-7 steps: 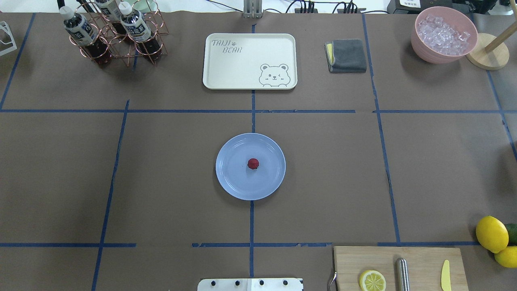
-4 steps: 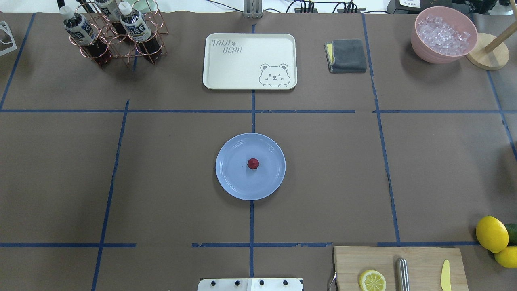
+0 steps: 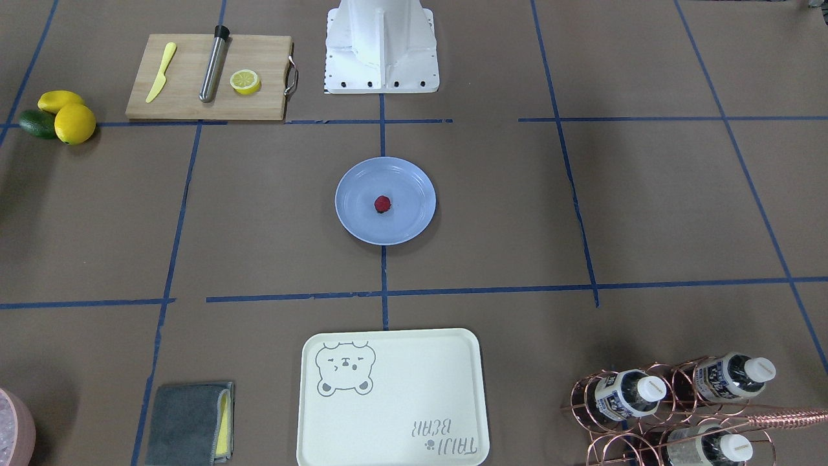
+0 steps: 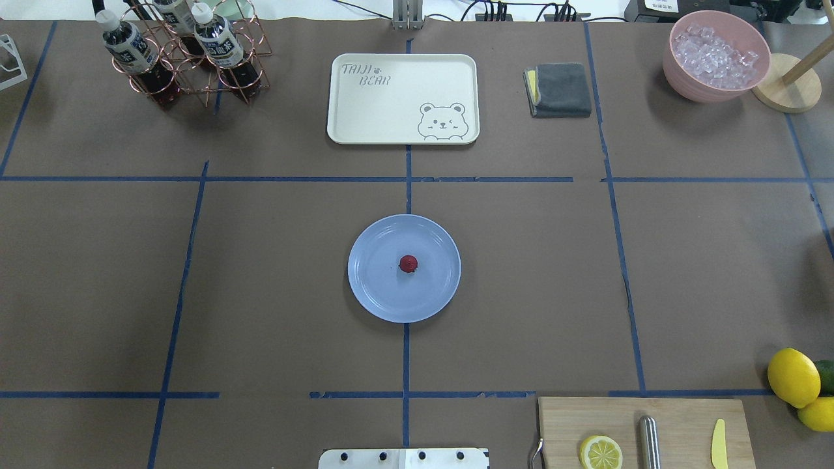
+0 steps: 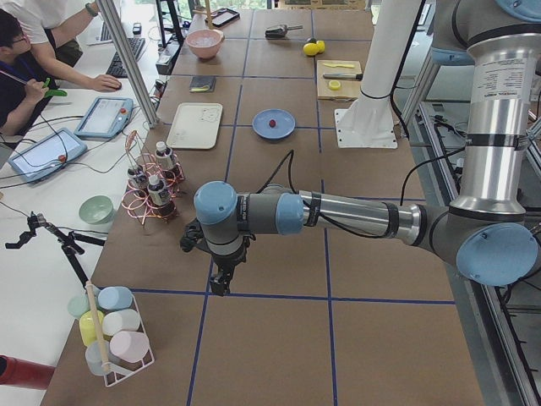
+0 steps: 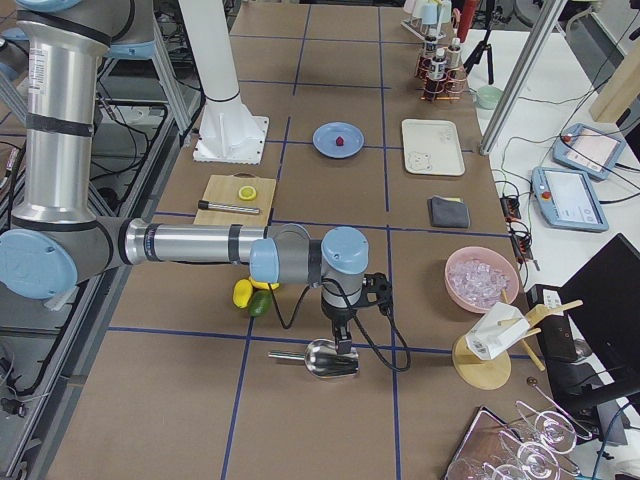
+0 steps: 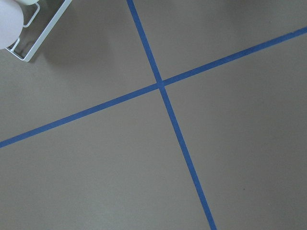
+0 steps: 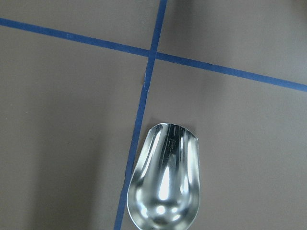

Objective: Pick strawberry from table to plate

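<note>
The small dark-red strawberry (image 4: pixel 408 263) (image 3: pixel 382 204) lies at the middle of the pale blue plate (image 4: pixel 378 290) (image 3: pixel 409 220), which rests on the brown table (image 4: pixel 273 280). Neither gripper appears in the overhead or front-facing view. In the exterior left view my left gripper (image 5: pixel 221 284) hangs over a tape crossing, far from the plate (image 5: pixel 283 128). My right gripper (image 6: pixel 343 345) appears in the exterior right view above a metal scoop (image 6: pixel 330 358) (image 8: pixel 164 182), also far from the plate (image 6: pixel 325 133). I cannot tell whether either is open or shut.
A cream bear-print tray (image 4: pixel 402 98), a folded grey cloth (image 4: pixel 559 89), a pink bowl of ice (image 4: pixel 715 55) and a copper bottle rack (image 4: pixel 186 55) line the far side. A cutting board (image 4: pixel 645 430) with a lemon half and lemons (image 4: pixel 793 376) sits near right.
</note>
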`<action>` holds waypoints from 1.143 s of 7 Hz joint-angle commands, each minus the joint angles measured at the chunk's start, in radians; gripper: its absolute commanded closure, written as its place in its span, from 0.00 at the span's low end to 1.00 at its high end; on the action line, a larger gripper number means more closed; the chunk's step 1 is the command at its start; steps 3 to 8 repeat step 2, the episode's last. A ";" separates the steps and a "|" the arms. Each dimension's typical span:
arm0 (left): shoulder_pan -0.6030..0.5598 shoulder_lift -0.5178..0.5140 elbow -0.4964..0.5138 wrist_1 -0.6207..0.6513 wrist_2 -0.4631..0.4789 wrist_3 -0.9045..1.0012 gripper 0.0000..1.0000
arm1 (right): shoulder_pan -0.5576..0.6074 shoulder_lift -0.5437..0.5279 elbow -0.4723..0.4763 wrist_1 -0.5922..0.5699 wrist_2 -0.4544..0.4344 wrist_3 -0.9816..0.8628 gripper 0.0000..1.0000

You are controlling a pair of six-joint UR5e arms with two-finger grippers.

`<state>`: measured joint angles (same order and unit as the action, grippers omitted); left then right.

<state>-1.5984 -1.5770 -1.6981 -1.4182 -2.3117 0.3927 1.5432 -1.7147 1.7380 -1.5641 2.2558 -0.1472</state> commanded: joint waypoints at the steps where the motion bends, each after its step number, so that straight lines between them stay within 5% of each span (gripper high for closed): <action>1: 0.000 0.000 -0.002 -0.002 0.000 0.000 0.00 | 0.000 0.001 0.006 0.001 -0.001 0.000 0.00; 8: 0.000 0.000 0.000 -0.002 0.000 0.000 0.00 | 0.000 0.000 0.002 -0.001 0.001 0.006 0.00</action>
